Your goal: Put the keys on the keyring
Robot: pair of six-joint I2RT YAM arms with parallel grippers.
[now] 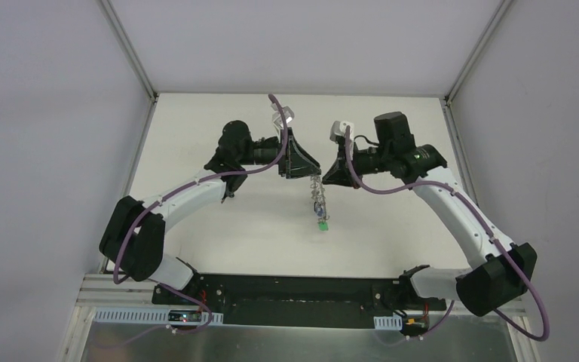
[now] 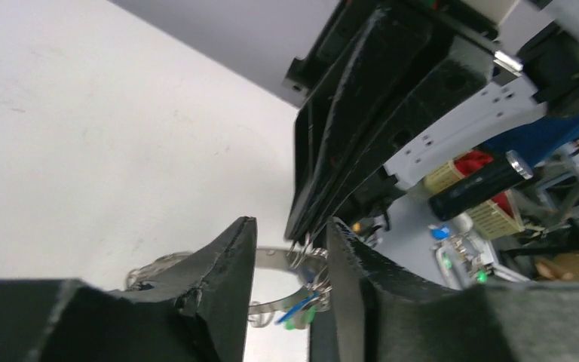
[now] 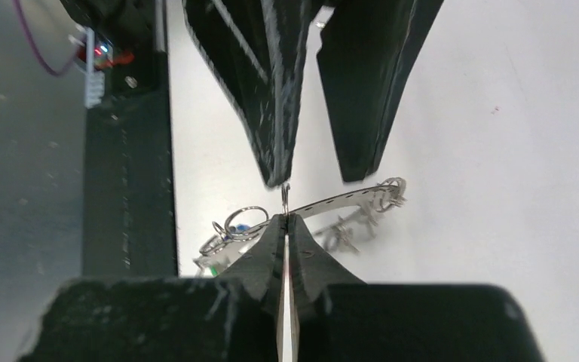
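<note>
Both arms meet above the middle of the white table (image 1: 219, 219). My right gripper (image 3: 286, 219) is shut on a thin wire ring seen edge-on, part of the keyring (image 3: 347, 200), a curved grey metal band strung with small keys (image 3: 347, 226). The bunch hangs below the two tips, its keys (image 1: 317, 200) ending in a green tag (image 1: 322, 224). My left gripper (image 2: 290, 253) is open, its fingers either side of the keyring (image 2: 275, 260) and apart from it. A blue tag (image 2: 298, 308) shows through the gap. The right gripper (image 2: 305, 230) points mostly sideways, toward the left gripper.
The black mounting plate (image 1: 294, 290) runs along the near edge, with the arm bases on it. White walls enclose the table on the left, right and far sides. Through the left wrist view, shelves of clutter (image 2: 497, 204) lie beyond the table.
</note>
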